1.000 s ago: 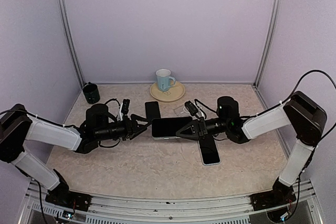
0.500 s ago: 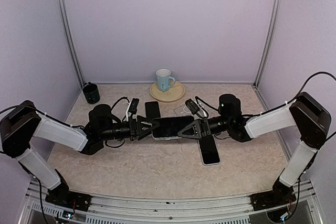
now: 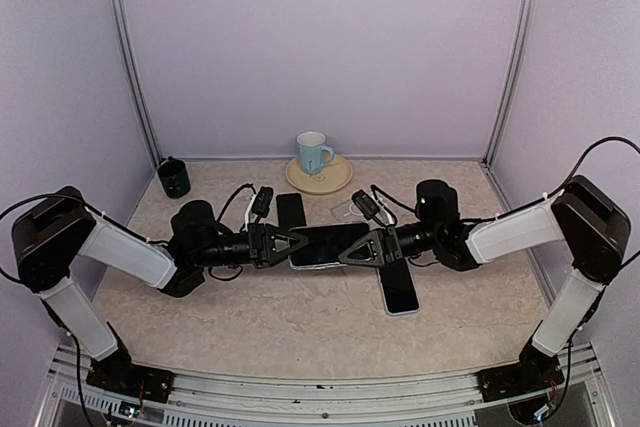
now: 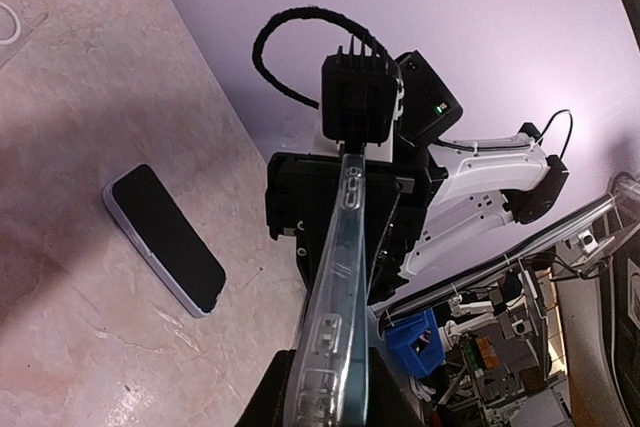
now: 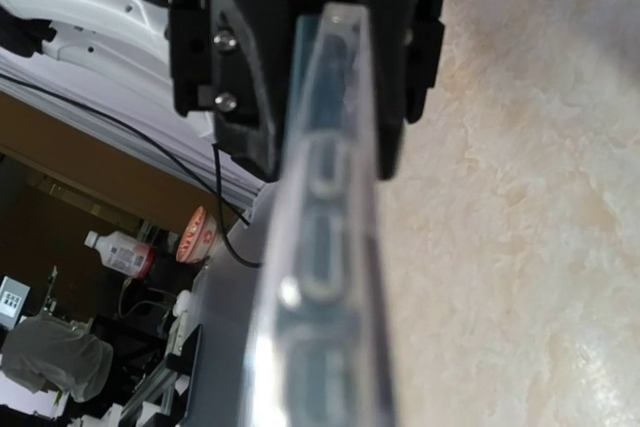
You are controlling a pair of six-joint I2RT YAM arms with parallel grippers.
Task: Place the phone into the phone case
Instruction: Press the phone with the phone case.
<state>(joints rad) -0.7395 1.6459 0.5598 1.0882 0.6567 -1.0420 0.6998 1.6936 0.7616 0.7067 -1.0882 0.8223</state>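
Note:
A clear phone case [image 3: 328, 244] hangs level above the table's middle, its face dark from above. My left gripper [image 3: 292, 244] is shut on its left end and my right gripper [image 3: 352, 247] on its right end. The left wrist view shows the case [image 4: 340, 277] edge-on between my dark fingers [image 4: 268, 407], with the right gripper's black head behind its far end. The right wrist view shows the same clear edge [image 5: 320, 247], blurred, running to the left gripper. A phone [image 3: 400, 290] with a pale rim lies flat on the table under the right arm, and it shows too in the left wrist view [image 4: 163, 238].
A second dark slab [image 3: 291, 209] lies flat just behind the held case. A blue-and-white mug [image 3: 314, 153] stands on a yellow plate [image 3: 338, 179] at the back middle. A dark cup [image 3: 173, 178] stands at the back left. Walls close three sides.
My left arm has reached right to the case's left end and its jaws have closed on it. The right gripper kept its hold and barely moved.

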